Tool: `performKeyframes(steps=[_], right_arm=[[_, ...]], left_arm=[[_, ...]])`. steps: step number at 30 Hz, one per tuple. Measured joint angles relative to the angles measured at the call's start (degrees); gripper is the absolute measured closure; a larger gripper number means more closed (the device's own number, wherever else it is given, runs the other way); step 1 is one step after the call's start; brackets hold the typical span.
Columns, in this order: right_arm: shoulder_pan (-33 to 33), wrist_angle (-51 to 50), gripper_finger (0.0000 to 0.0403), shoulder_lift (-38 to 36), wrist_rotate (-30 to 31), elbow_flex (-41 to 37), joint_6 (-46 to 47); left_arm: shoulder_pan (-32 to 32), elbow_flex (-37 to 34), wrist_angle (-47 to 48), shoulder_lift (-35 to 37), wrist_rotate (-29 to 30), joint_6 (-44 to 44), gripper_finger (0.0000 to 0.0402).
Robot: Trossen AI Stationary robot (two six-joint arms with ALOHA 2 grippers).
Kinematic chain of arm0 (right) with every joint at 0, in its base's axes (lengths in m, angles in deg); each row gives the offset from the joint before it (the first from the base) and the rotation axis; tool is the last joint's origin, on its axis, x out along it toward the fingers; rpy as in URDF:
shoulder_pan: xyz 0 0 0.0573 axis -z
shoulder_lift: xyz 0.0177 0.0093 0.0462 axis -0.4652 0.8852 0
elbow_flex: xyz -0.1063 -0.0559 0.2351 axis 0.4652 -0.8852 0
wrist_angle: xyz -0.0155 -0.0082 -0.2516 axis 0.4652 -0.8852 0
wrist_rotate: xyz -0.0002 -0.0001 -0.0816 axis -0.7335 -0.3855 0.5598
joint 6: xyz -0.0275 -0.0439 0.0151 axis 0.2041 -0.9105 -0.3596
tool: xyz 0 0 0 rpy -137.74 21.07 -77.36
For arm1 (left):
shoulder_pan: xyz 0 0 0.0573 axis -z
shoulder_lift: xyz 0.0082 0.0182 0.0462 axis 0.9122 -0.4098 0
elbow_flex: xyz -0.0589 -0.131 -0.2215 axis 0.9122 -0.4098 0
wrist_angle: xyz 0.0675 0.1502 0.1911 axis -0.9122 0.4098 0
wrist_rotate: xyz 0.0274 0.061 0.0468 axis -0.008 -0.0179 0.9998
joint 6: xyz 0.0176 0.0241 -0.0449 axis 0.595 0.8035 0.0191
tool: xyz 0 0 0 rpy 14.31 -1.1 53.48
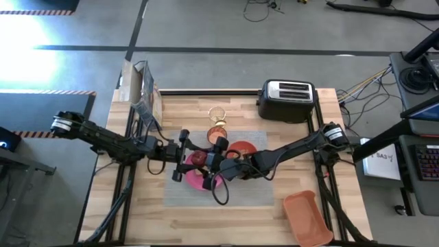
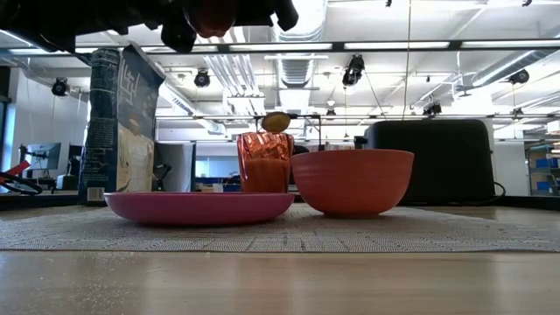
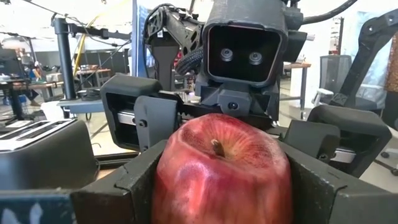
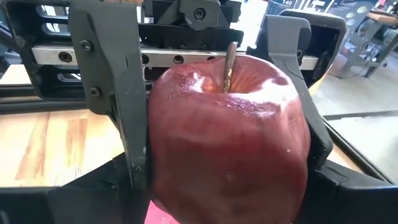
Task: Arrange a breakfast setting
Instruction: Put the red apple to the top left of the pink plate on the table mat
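Note:
A red apple (image 1: 198, 158) hangs in the air over the round pink plate (image 1: 197, 180), which lies on the grey woven placemat (image 1: 178, 199). My left gripper (image 3: 221, 186) comes at it from the table's left and my right gripper (image 4: 227, 186) from the right; both are shut on it, facing each other. In the low view the apple (image 2: 210, 13) shows at the top, well above the plate (image 2: 199, 207). The orange bowl (image 1: 241, 149) and the small orange cup (image 1: 218, 132) stand on the mat's far half, the clear glass just beyond the mat. My left gripper pinches the apple's two sides (image 3: 166, 180) between its fingers (image 4: 124, 106), coming level from the table's left. The apple sits upright, stem up, lifted clear of the plate. My right gripper pinches the same apple by its lower sides (image 4: 163, 193) between its two fingers, level from the table's right, opposite the left gripper. The stem (image 4: 229, 65) points up.
A black-and-silver toaster (image 1: 287, 100) stands at the far edge, right of centre. An orange tray (image 1: 307, 216) lies at the near right corner. A tall printed box (image 1: 140, 92) stands at the far left. Bare wood lies near the front edge.

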Motion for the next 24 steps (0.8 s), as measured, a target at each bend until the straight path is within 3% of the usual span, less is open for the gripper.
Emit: performKeyframes(steps=[7, 14, 20, 24], right_arm=[[0.4, -1.9, 0.0089, 0.0, -0.2, 0.9, 4.3], [0.2, -10.4, 0.0055, -0.1, 0.0, 4.6, 5.5], [-0.4, -26.5, 0.005, -0.2, 0.4, 11.9, 10.7], [-0.5, -41.7, 0.005, -0.4, -0.1, 16.4, 19.7]], left_arm=[[-0.1, -0.1, 0.1, 0.0, 0.6, 0.0, 0.0167], [-0.1, -0.1, 0.1, 0.0, 2.7, 1.5, 0.0167], [0.0, -0.1, 2.2, 1.4, 6.6, 4.6, 0.0167], [-0.1, -0.2, 6.6, 3.2, 16.1, 4.5, 0.0167]])
